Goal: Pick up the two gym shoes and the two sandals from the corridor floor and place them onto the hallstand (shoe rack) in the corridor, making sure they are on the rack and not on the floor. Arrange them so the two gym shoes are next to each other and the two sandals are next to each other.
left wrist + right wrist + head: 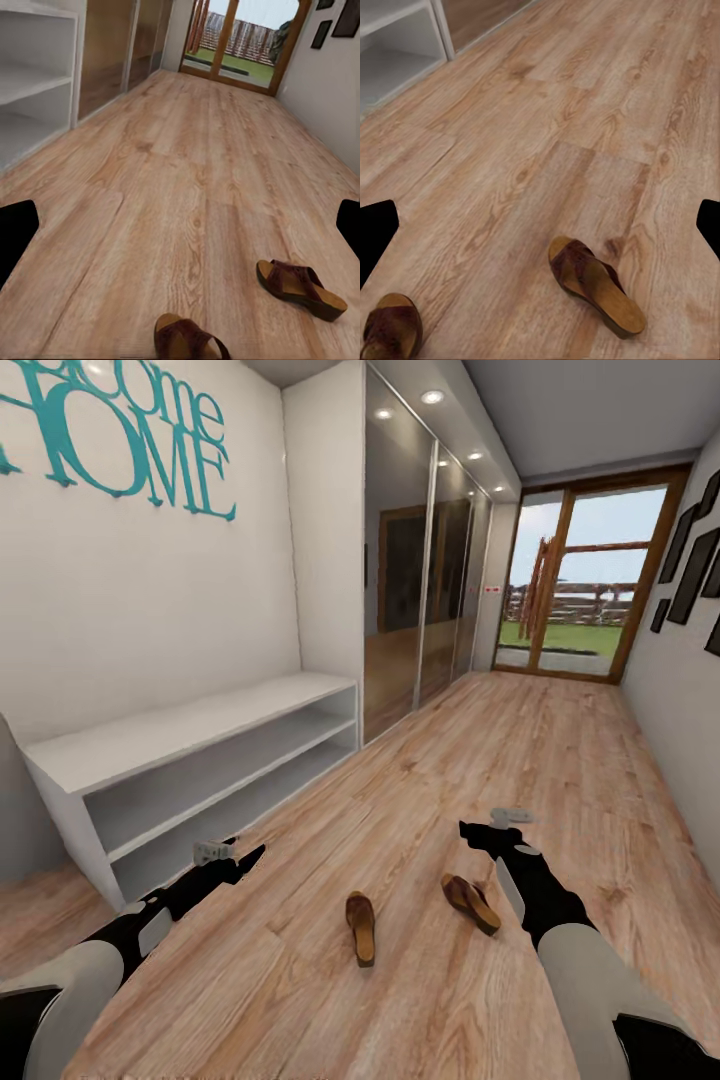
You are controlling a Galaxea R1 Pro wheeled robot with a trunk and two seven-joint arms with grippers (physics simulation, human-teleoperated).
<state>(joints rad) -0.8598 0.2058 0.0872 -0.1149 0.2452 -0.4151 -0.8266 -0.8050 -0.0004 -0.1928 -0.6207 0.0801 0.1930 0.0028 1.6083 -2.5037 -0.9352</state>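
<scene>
Looking through the head camera, I see the two sandals on the corridor floor (430, 760) between my arms: one sandal (360, 926) near 6 o'clock, the other sandal (470, 902) just toward 5 o'clock, apart from each other. The left claw (228, 857) sits at about 8 o'clock, close to the lower corner of a low white shelf unit (190, 730) standing along the left wall; the right claw (490, 832) sits toward 4 o'clock, just beyond the second sandal. From here I cannot tell how far either claw is spread. Teal lettering (130, 430) hangs on the wall above the unit, mirrored wardrobe doors (420, 560) follow it, and a glazed door (590, 575) closes the corridor at about 2 o'clock.

On the left wrist camera, the dark fingertips (15, 232) lie at the two side edges, so this claw is wide and holds nothing. Both sandals lie on the planks ahead, one sandal (301, 288) whole, the other (187, 339) cut by the frame edge.

On the right wrist camera, the fingertips (375, 236) again stand far apart, nothing between them. One sandal (596, 283) lies on the floor ahead, the second (391, 327) off to the side.
</scene>
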